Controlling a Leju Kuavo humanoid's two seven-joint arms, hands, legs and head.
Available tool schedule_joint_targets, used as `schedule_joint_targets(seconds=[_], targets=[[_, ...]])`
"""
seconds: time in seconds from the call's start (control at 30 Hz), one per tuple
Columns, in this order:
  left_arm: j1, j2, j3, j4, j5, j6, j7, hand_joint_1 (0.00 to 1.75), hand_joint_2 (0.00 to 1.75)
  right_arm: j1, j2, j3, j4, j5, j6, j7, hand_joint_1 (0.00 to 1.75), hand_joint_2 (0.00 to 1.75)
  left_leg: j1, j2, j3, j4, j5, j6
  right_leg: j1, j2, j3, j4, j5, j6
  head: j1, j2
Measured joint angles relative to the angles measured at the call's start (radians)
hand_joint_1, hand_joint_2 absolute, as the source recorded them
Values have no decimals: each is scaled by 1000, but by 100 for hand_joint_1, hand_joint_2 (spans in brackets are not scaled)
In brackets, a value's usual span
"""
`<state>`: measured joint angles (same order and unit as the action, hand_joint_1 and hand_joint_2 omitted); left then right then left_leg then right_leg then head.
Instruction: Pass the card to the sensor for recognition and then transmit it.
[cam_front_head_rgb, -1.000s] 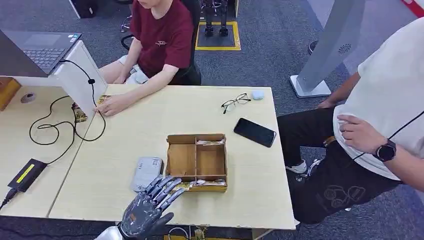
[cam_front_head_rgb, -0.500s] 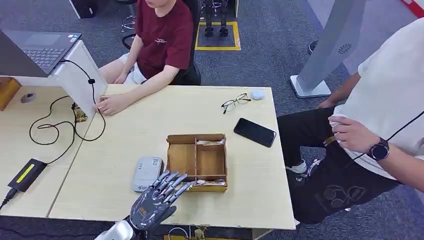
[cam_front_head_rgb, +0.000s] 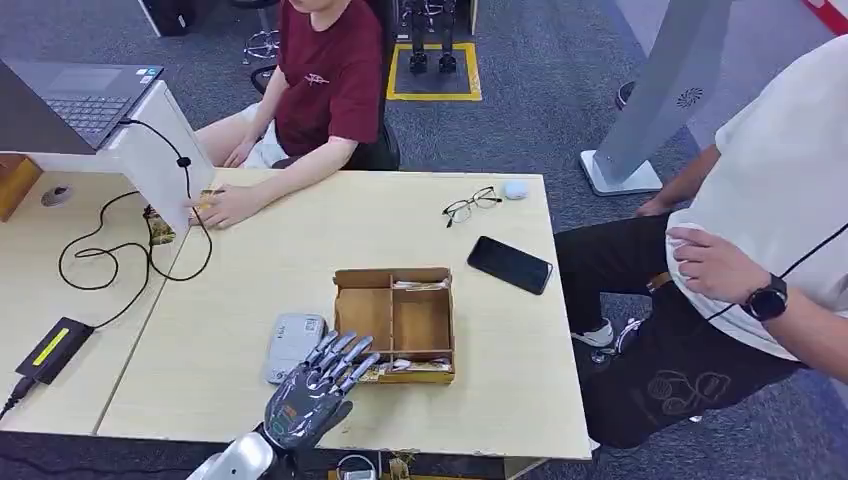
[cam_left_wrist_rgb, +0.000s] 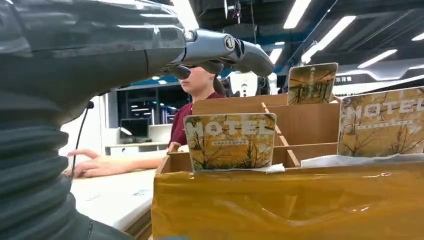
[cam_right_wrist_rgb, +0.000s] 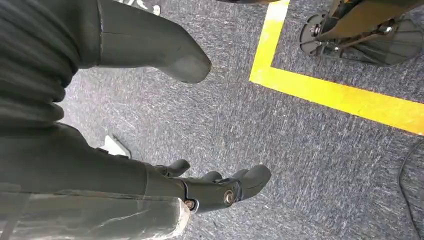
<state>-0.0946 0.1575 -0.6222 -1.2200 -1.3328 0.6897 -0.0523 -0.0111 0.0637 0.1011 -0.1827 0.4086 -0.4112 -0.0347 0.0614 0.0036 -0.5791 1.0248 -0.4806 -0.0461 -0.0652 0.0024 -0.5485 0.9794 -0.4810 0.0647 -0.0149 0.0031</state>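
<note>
A brown divided cardboard box sits near the table's front edge, with yellow hotel cards standing in its compartments. In the left wrist view one card reading HOTEL stands in the near compartment, another card beside it. My left hand hovers at the box's near left corner, fingers spread and straight, reaching over the front compartment with nothing held. A grey card sensor lies flat just left of the box. My right hand hangs over the carpet, fingers loosely apart, empty.
A black phone, glasses and a small white case lie on the table's far right. A seated person rests a hand at the far left by a white box and cables. Another person stands close on the right.
My left hand has moved forward and to the right, from beside the sensor toward the box's front left corner, fingers still spread. The standing person's hand shifted slightly.
</note>
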Motion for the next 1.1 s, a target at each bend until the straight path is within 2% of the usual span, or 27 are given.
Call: schedule_joint_targets(seconds=[0.27,0.37,0.4,0.43,0.77,0.8,0.87,0.9,0.93,1.1], targets=[[1,-1,-3,1,91,-9,-45,0,175,1,0,-8,0,8,-2,-1,0,175,0,0,0,0,0,0,0,0,0,0,0,0,0,0],[2,-1,-5,-2,101,-12,-45,0,175,1,0,-11,0,12,-2,-1,0,175,0,0,0,0,0,0,0,0,0,0,0,0,0,0],[2,-1,-5,-2,105,-17,-45,157,175,1,0,-12,0,12,-2,-1,0,175,0,0,0,0,0,0,0,0,0,0,0,0,0,0],[2,-1,-5,-2,110,-24,-47,171,175,1,0,-13,0,12,-2,-1,0,175,0,0,0,0,0,0,0,0,0,0,0,0,0,0],[0,4,-7,-2,160,-75,-65,175,175,1,0,-26,0,12,-6,-7,0,175,0,0,0,0,0,0,0,0,0,0,0,0,0,0],[-1,4,-8,-2,166,-79,-65,159,175,1,0,-26,0,13,-6,-7,0,175,0,0,0,0,0,0,0,0,0,0,0,0,0,0],[-3,4,-8,-2,174,-84,-68,155,175,1,1,-29,0,12,-8,-7,0,175,0,0,0,0,0,0,0,0,0,0,0,0,0,0],[-4,4,-8,-2,175,-85,-72,161,175,1,1,-29,0,12,-8,-7,0,175,0,0,0,0,0,0,0,0,0,0,0,0,0,0],[-4,4,-8,-2,178,-86,-77,175,175,1,1,-29,0,12,-8,-7,0,175,0,0,0,0,0,0,0,0,0,0,0,0,0,0],[-6,5,-8,-2,188,-89,-83,175,175,0,1,-32,0,12,-6,-7,0,175,0,0,0,0,0,0,0,0,0,0,0,0,0,0]])
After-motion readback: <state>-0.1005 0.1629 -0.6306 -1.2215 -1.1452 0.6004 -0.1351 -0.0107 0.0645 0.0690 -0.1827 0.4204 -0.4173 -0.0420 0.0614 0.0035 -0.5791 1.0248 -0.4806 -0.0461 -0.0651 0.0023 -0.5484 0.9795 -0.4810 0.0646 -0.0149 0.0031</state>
